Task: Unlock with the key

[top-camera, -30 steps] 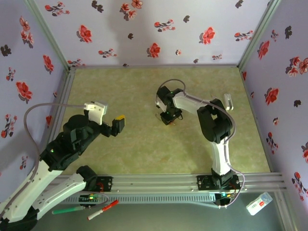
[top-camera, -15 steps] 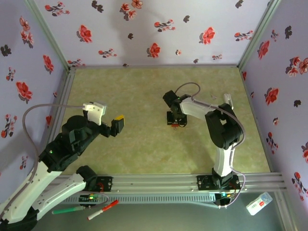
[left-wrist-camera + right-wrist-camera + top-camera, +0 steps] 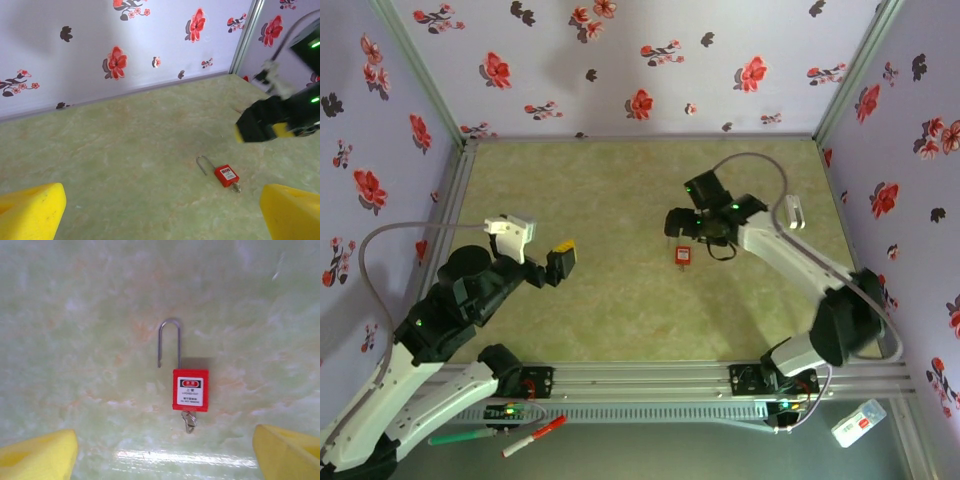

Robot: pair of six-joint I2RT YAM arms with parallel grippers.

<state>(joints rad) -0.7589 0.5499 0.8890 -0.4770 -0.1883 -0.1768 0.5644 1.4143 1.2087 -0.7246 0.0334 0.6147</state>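
Right wrist view: padlock (image 3: 190, 390) lies on tabletop (image 3: 75, 315), shackle (image 3: 170, 337) sprung, key (image 3: 188, 420) inserted; seemingly unlocked, so both arms' jaws hang wide, empty.

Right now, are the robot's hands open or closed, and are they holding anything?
Left gripper: open, holding nothing.
Right gripper: open, holding nothing; the red padlock lies free on the table.

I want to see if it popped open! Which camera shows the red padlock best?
The right wrist camera: the red padlock with steel shackle lies straight below, shackle end free, key underneath. Left wrist shows it small; top camera, a red speck.
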